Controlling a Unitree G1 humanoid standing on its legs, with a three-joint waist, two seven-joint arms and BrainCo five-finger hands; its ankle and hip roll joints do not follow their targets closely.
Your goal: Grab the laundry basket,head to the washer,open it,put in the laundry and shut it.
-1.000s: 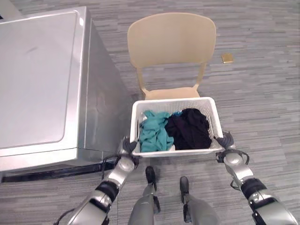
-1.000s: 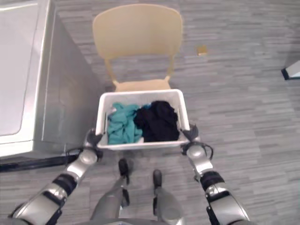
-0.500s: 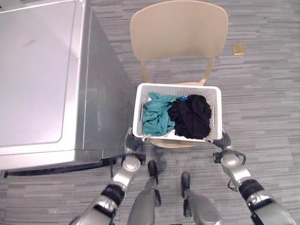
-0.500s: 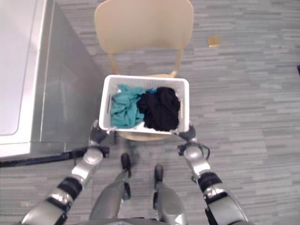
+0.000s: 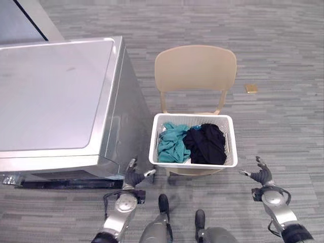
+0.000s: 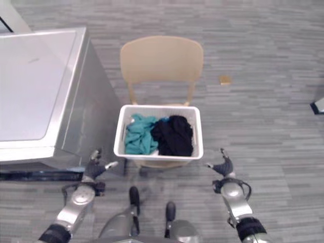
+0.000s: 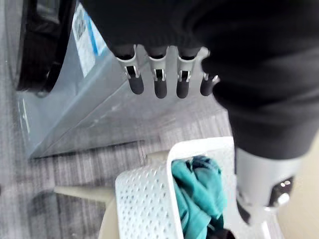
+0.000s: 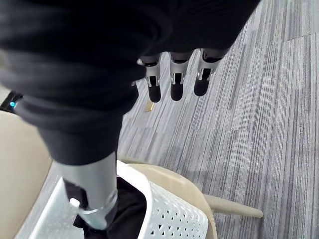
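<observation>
Sitting on the seat of a beige chair, the white perforated laundry basket holds a teal garment on its 9 o'clock side and a black garment on its 3 o'clock side, the two pressed against each other. The front edge of the seat sticks out past the basket's near rim, and the chair's backrest rises at the basket's 12 o'clock.

Neither hand has hold of the basket. The left hand hangs just off the basket's near corner at about 8 o'clock, close to the rim but apart from it, fingers straight and spread, thumb out, holding nothing. The right hand is at the basket's 4 o'clock, farther off than the left, its fingers likewise straight and splayed over bare carpet, with nothing in them.

At the basket's 9 o'clock stands the silver washer, its flat top lid closed, its side panel facing the chair with a narrow strip of floor between. The grey striped carpet runs under everything. A small tan square object lies on the carpet at the basket's 1 o'clock, beyond the chair and well apart from it.
</observation>
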